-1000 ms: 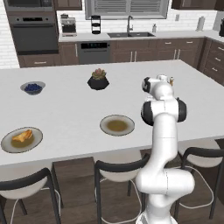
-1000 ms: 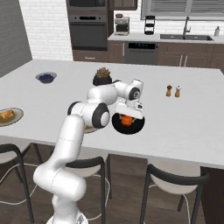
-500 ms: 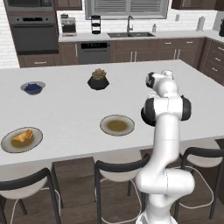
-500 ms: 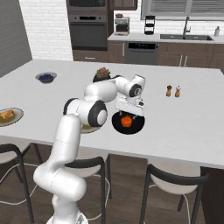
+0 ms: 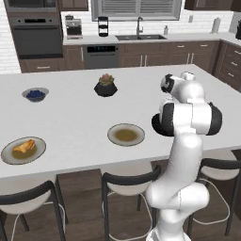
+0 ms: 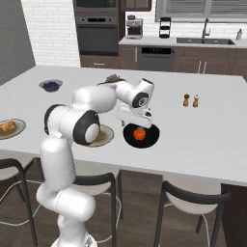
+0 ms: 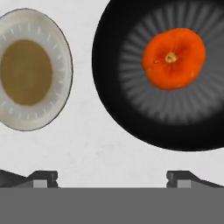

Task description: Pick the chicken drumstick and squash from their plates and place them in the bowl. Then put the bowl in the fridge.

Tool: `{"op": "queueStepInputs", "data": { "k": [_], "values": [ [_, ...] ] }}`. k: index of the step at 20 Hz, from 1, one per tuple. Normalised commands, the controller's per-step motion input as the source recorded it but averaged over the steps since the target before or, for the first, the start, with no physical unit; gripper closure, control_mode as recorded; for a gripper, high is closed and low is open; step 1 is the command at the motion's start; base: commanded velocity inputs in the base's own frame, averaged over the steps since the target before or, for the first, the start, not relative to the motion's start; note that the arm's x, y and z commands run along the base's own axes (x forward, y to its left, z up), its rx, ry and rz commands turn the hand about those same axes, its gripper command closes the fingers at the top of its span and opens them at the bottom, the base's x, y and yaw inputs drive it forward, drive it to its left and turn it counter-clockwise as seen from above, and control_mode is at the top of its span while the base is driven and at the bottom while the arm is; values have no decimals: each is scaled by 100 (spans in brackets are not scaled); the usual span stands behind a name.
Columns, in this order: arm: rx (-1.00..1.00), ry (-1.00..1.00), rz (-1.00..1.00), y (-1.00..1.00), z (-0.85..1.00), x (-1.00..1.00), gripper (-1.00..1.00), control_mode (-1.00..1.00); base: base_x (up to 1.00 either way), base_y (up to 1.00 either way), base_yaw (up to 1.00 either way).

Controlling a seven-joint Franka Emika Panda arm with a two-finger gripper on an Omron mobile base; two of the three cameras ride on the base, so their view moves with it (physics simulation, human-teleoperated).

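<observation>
Squash (image 7: pixel 173 57) lies in bowl (image 7: pixel 114 103); half done. Gripper (image 7: pixel 112 177) wide open, empty, above it. Drumstick (image 5: pixel 24 147), apparently, waits on far plate (image 5: pixel 8 156). Near plate (image 7: pixel 62 65) bare. Fridge step remains.

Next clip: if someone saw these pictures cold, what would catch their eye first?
The orange squash sitting in the black bowl on the white island, with the gripper above it, jaws wide apart. Beside the bowl lies an emptied plate. Far off at the island's other end, the drumstick waits on its own plate.
</observation>
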Motion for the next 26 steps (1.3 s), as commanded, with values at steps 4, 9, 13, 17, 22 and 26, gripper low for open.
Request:
{"op": "queueStepInputs", "data": {
  "k": [4,9,13,17,22,26],
  "values": [
    [0,2,0,64,68,-69,-100,-100,0,0,0],
    [0,8,-10,67,42,-59,-100,-100,0,0,0],
    [-3,12,-15,47,34,-76,-100,-100,0,0,0],
    [-23,13,-10,56,32,-93,-100,-100,0,0,0],
    [-21,-11,3,43,36,-100,-100,-100,0,0,0],
    [-12,-37,12,16,56,-93,-100,-100,0,0,0]
  ]
}}
